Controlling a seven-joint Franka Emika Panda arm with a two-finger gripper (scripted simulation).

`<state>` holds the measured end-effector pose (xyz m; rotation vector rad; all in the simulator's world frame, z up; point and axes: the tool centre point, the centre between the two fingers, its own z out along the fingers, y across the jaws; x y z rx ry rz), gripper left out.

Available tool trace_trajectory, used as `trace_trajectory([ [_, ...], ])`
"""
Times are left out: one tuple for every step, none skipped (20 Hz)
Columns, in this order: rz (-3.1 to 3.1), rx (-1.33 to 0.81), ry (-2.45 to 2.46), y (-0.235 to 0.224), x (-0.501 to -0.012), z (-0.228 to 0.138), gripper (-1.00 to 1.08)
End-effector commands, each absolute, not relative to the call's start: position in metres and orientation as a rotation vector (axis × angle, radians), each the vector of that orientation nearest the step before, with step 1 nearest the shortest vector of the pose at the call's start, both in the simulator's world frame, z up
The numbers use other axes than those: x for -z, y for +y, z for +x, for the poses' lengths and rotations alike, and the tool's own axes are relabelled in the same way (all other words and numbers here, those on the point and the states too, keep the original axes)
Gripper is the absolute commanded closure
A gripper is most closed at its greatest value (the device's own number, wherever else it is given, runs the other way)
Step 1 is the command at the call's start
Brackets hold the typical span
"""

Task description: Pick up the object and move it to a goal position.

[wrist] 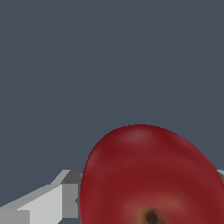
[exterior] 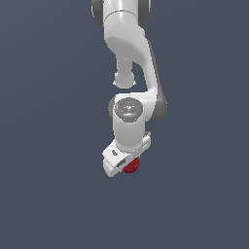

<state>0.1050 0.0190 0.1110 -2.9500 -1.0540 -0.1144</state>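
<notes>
The object is a small dark-red roundish thing that peeks out from under the white gripper in the middle of the exterior view. In the wrist view the object looms large, glossy red with a dark dimple at its near edge. It sits between the fingers, with one grey-white finger pressed against its side and a sliver of the other finger at the opposite side. The gripper is shut on the object. The arm hides most of the object in the exterior view.
The white arm comes down from the top of the exterior view to the wrist. Around it there is only a plain dark blue-grey background, with no other objects, edges or markers.
</notes>
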Motion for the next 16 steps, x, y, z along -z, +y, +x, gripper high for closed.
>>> trace_trajectory([
  [-2.92, 0.171, -1.126, 0.028, -0.142, 0.116, 1.08],
  [-2.905, 0.194, -1.158, 0.032, -0.155, 0.12, 1.08],
  [-2.888, 0.219, -1.192, 0.037, -0.169, 0.124, 1.08],
  [-2.87, 0.244, -1.227, 0.042, -0.184, 0.127, 1.08],
  [-2.85, 0.271, -1.264, 0.047, -0.2, 0.131, 1.08],
  [-2.828, 0.299, -1.302, 0.052, -0.217, 0.134, 1.08],
  [-2.806, 0.327, -1.34, 0.057, -0.233, 0.137, 1.08],
  [-2.783, 0.354, -1.377, 0.062, -0.25, 0.139, 1.08],
  [-2.759, 0.382, -1.413, 0.068, -0.267, 0.141, 1.08],
  [-2.734, 0.409, -1.449, 0.073, -0.283, 0.143, 1.08],
  [-2.709, 0.436, -1.485, 0.078, -0.3, 0.144, 1.08],
  [-2.683, 0.462, -1.519, 0.083, -0.316, 0.145, 1.08],
  [-2.657, 0.489, -1.553, 0.087, -0.333, 0.145, 1.08],
  [-2.631, 0.514, -1.585, 0.092, -0.349, 0.145, 1.08],
  [-2.606, 0.537, -1.615, 0.096, -0.364, 0.144, 1.08],
  [-2.581, 0.56, -1.643, 0.1, -0.378, 0.144, 1.08],
])
